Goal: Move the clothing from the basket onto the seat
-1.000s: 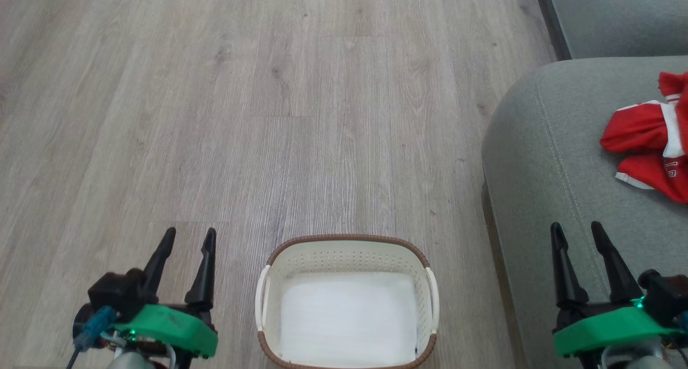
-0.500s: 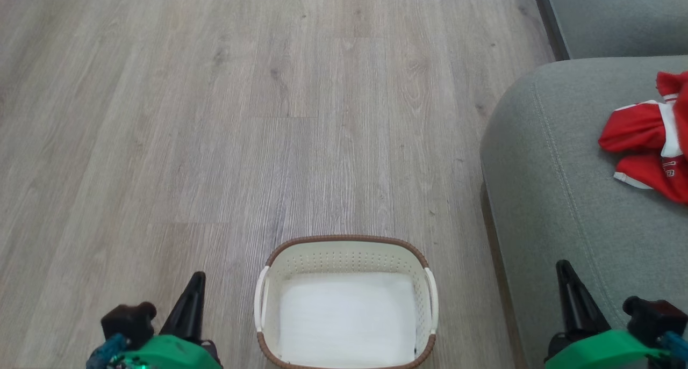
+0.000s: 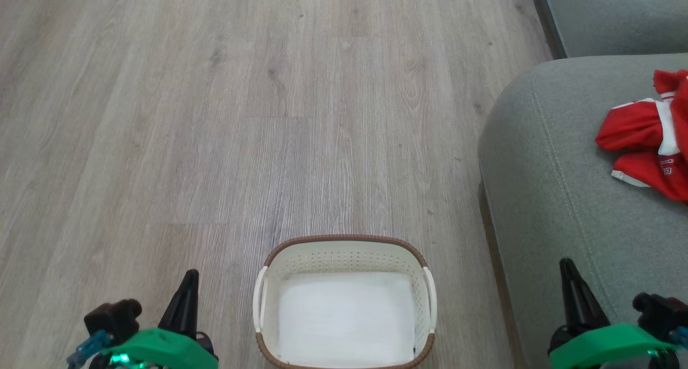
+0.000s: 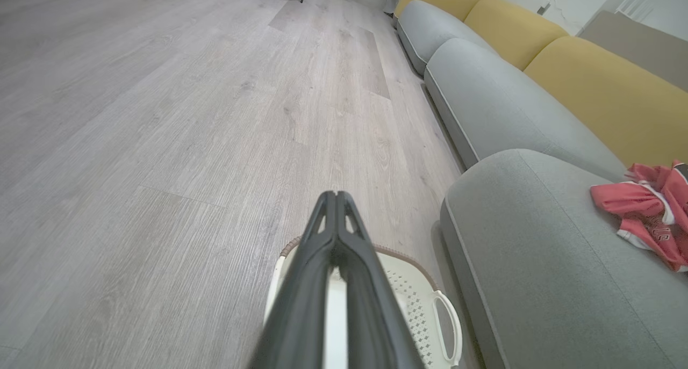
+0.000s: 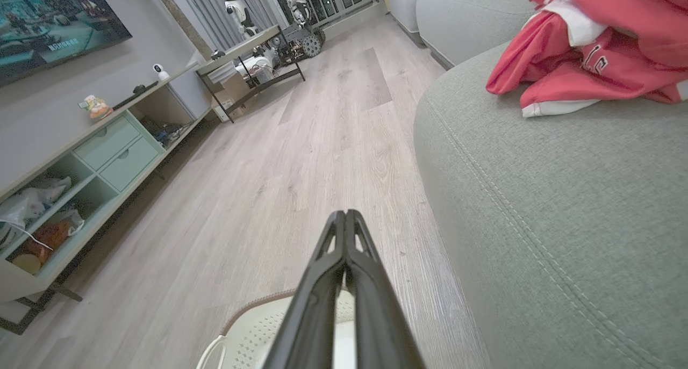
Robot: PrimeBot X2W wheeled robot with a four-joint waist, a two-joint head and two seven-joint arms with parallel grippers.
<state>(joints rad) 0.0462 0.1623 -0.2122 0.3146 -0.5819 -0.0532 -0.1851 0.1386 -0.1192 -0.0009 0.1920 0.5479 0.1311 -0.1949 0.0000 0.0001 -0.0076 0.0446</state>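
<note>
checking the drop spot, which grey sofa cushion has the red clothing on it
The grey seat beside the basket: the red clothing lies on it. The other grey cushions sit farther along.

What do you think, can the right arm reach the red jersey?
Probably yes: only bare sofa cushion lies between the shut right tool and the red jersey, nothing blocking.

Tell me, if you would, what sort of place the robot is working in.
Probably a home living room: a long sofa with yellow back cushions, a low cabinet with drawers under a wall screen, and wood-look plank floor.
</note>
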